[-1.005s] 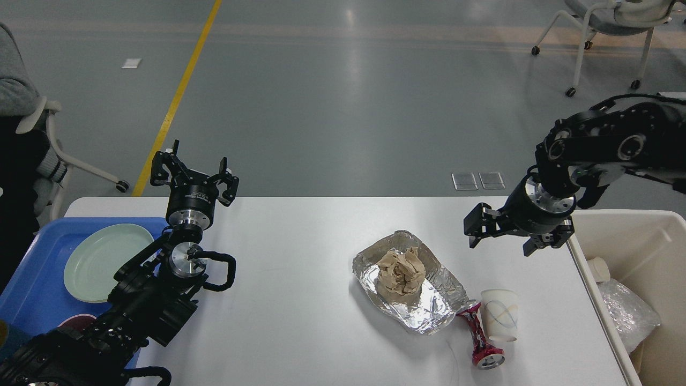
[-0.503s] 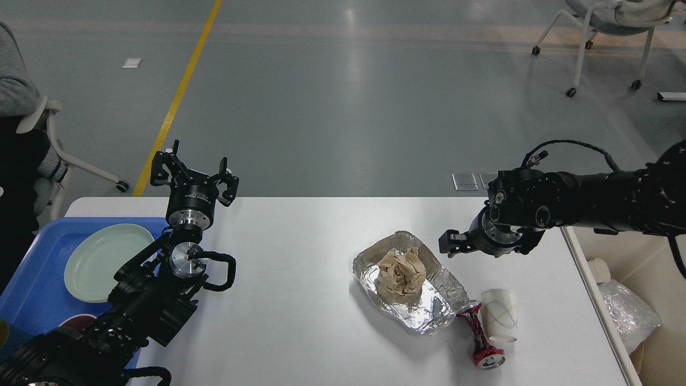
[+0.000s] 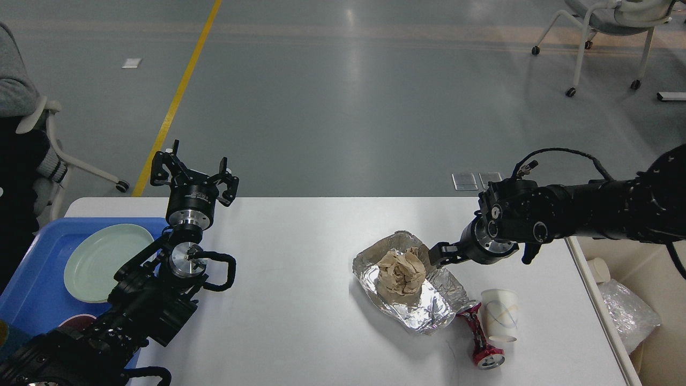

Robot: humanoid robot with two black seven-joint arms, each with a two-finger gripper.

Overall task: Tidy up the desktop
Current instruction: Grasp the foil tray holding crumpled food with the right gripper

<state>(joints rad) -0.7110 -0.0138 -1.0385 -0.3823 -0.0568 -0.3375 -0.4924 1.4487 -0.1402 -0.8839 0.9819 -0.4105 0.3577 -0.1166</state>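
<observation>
the white desktop (image 3: 300, 300) fills the lower middle of the view, smooth and bare across its centre. a crinkled foil tray (image 3: 429, 305) holding a crumpled brown paper wad (image 3: 399, 271) sits right of centre; a crushed red can (image 3: 479, 338) and a white paper cup (image 3: 499, 315) lie just beside it near the front edge. the right gripper (image 3: 435, 254) reaches the foil's far rim, seen end-on, so i cannot tell its spread. the left gripper (image 3: 194, 177) hangs wide open and empty near the blue tray (image 3: 32, 300) with its pale green plate (image 3: 102, 262). a beige bin (image 3: 651, 343) flanks the right edge.
</observation>
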